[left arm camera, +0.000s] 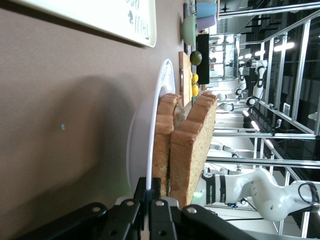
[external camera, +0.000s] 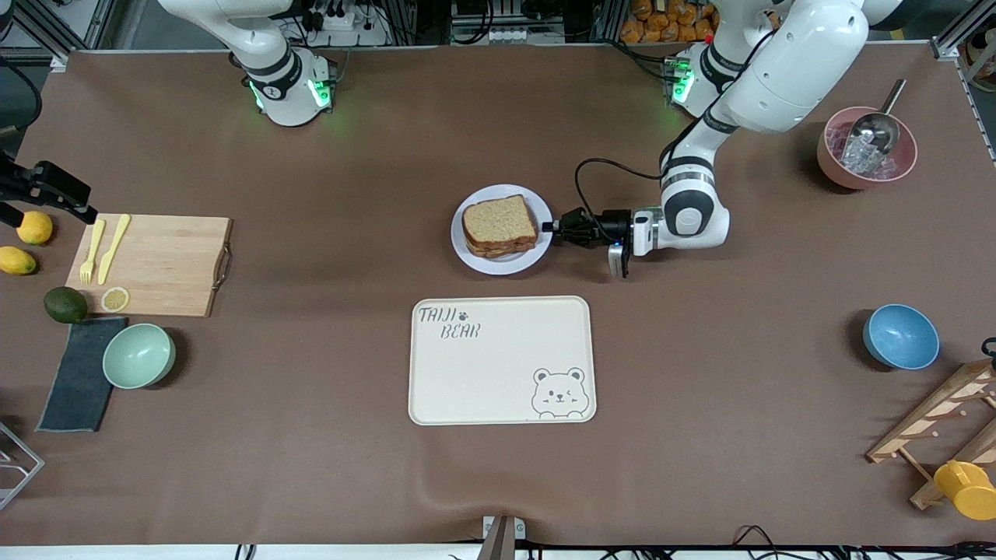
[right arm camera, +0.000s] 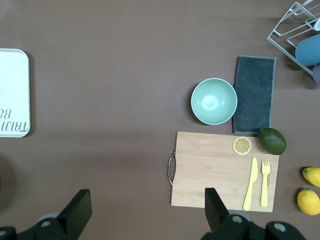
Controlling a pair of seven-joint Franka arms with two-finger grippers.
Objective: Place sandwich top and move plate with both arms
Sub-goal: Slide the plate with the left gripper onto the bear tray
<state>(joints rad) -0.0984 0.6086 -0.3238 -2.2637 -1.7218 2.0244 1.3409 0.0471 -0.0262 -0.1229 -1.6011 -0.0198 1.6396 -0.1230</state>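
Top bread slice [external camera: 499, 219] lying flat on the sandwich stack, on the round pale plate [external camera: 538, 250] at the middle of the table, farther from the front camera than the cream bear tray [external camera: 502, 360]. In the left wrist view, seen edge-on: top slice [left arm camera: 192, 152] above a lower slice [left arm camera: 161, 145], plate rim [left arm camera: 151, 150] beneath. Left gripper [external camera: 554, 227] a little above the table on the plate's edge toward the left arm's end, fingers [left arm camera: 152, 192] pinched together on the rim. Right gripper [right arm camera: 145, 212] up high over the table toward the right arm's end, fingers [right arm camera: 79, 209] spread wide, holding nothing, waiting. Below it: wooden cutting board [right arm camera: 215, 165] with yellow knife [right arm camera: 251, 184], yellow fork [right arm camera: 265, 182] and lemon slice [right arm camera: 242, 145]; just beside the board, green bowl [right arm camera: 214, 101], dark cloth [right arm camera: 255, 94], avocado [right arm camera: 272, 141] and two lemons [right arm camera: 310, 192].
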